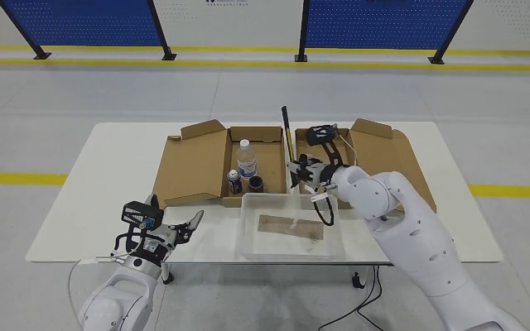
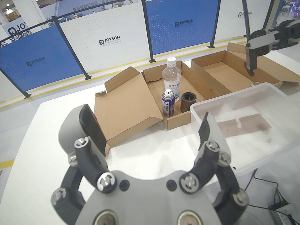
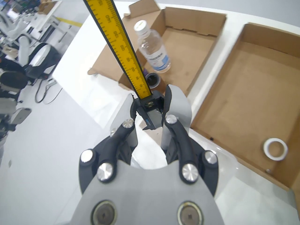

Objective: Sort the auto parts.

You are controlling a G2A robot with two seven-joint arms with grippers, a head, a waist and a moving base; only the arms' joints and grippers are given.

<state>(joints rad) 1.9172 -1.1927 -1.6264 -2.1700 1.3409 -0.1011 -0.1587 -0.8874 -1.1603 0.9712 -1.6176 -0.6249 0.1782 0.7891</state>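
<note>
While my right pincer (image 3: 150,111) grips the yellow ruler (image 3: 117,40): step — delivery, upright beside the cardboard box (image 3: 246,83).
Next: choose its box — lower gently.
Left pincer (image 2: 147,127): open over the surface (image 1: 108,182).

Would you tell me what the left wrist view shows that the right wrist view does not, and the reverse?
The left wrist view adds the open left gripper and the brown sheet lying in the clear bin. The right wrist view adds the yellow graduated face of the caliper. Both share the right gripper shut on the caliper, the clear bottle and the two open cardboard boxes.
</note>
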